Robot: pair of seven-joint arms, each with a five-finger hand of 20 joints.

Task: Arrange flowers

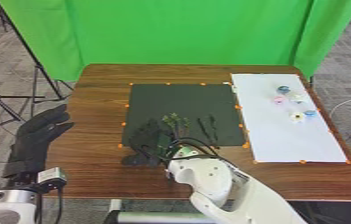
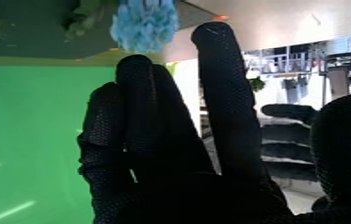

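The right hand (image 2: 189,200), straight-fingered with thumb apart, is nearer the green sprigs (image 1: 171,120), just to its right, their stems running away from the robot.

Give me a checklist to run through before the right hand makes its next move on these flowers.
1. Right hand has straight fingers, gripping nothing: ok.
2. Left hand is away from the dark mat, off to its left: ok.
3. Blossoms sit on the white sheet, at the right: ok.
4. Dark slender pieces lie on the mat, right of the green sprigs: ok.
5. Right hand is free of contact with the green sprigs: cannot tell, they look very close in the head view.
6. Blue flower is clear of the right fingertips: cannot tell.
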